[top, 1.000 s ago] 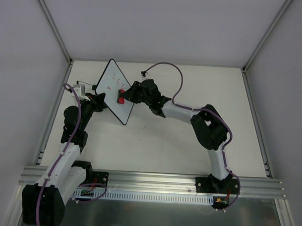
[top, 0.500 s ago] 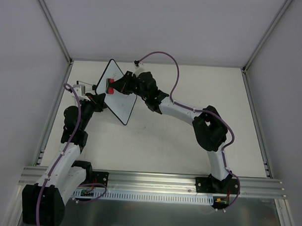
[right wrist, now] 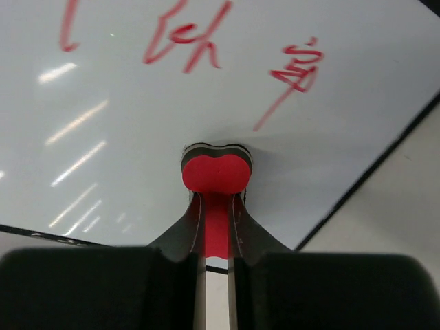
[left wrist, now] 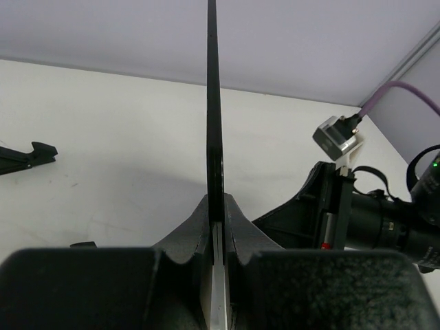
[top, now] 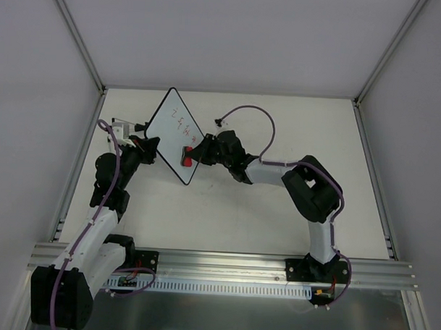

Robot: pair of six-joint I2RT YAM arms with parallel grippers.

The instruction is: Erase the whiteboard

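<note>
Sweeping down: right gripper [right wrist: 216, 203], clenched on red eraser [right wrist: 215, 172], moved from top to lower corner of whiteboard [top: 167, 138], upper left of frame; left gripper [left wrist: 216, 230] clamps its edge; red marks [right wrist: 182, 41] remain, task unfinished

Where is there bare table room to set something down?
Bare: the table far right, between right arm and wall; also the middle, between both arms. Crowded: far left, where whiteboard, red eraser, left gripper and right gripper meet.

Red marks [right wrist: 300, 71] scrawled on the whiteboard [right wrist: 206, 103] — handwriting, but nothing legible.
</note>
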